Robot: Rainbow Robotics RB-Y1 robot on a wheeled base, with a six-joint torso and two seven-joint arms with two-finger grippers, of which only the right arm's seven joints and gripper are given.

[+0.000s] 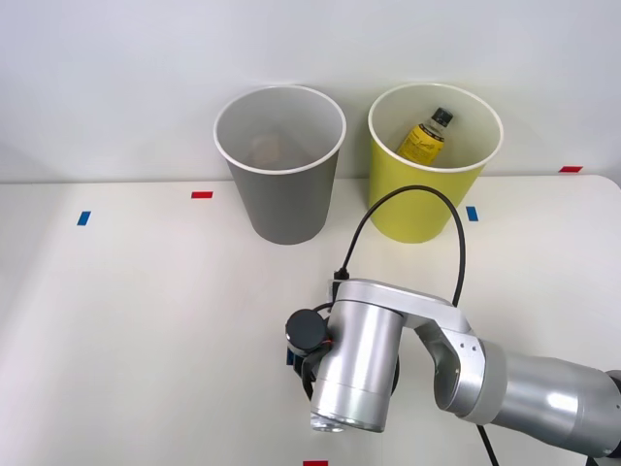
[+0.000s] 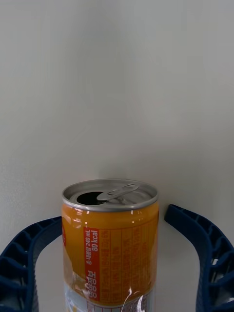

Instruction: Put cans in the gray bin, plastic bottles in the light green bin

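An orange-and-white can [image 2: 110, 239] with an opened silver top lies on the white table between my right gripper's [image 2: 113, 217] blue ribbed fingers [image 2: 29, 253]. The fingers curve around both of its sides, and a thin gap shows along each side. In the front view the right arm's wrist [image 1: 355, 364] hangs low over the near middle of the table and hides the can. The gray bin [image 1: 281, 165] stands at the back centre. The light green bin [image 1: 432, 165] stands to its right, with a plastic bottle [image 1: 427, 136] with a black cap and yellow label leaning inside.
Small red [image 1: 202, 194] and blue [image 1: 83, 217] tape marks dot the white table [image 1: 146, 320]. A black cable [image 1: 412, 209] loops up from the wrist in front of the light green bin. A plain wall lies behind the bins.
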